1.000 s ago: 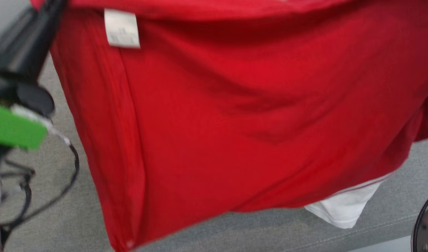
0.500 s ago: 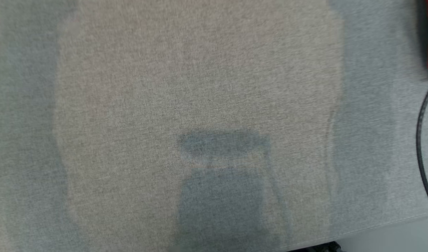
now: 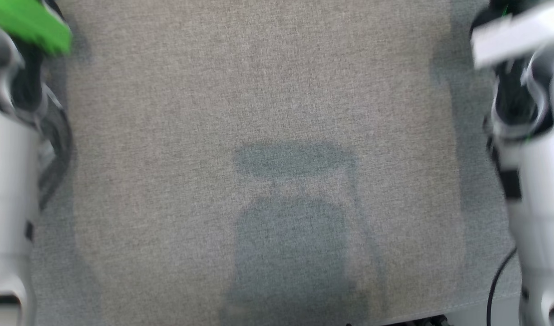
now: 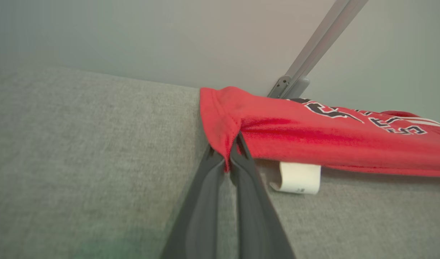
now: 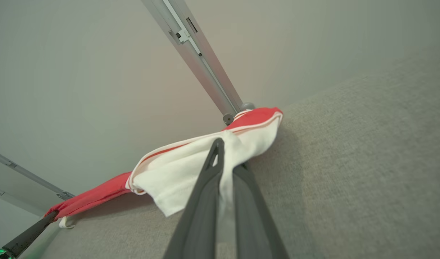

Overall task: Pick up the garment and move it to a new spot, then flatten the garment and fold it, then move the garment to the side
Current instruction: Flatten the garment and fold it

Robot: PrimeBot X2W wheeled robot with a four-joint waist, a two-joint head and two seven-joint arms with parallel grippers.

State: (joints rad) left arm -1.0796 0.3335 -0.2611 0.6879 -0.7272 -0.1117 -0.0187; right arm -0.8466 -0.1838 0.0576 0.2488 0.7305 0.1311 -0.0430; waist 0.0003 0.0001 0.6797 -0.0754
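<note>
Tightly, left jaws pinching red corner of garment (image 4: pixel 331 144), right jaws its white sleeve (image 5: pixel 169 176), by grey cushion (image 4: pixel 79 162) far edge

My table (image 3: pixel 277 90) has a grey woven cloth all over its top. In my head view a dark shadow (image 3: pixel 295 217) sits in the middle of it. The near edge runs along the bottom right. In my wrist views the table goes back to a pale wall (image 4: pixel 133 36). The red shirt (image 4: pixel 331 140) stretches along that far edge, low over the cloth. Its white tag (image 4: pixel 299 178) curls down and touches the cloth. I cannot tell if the shirt itself rests on it.
</note>
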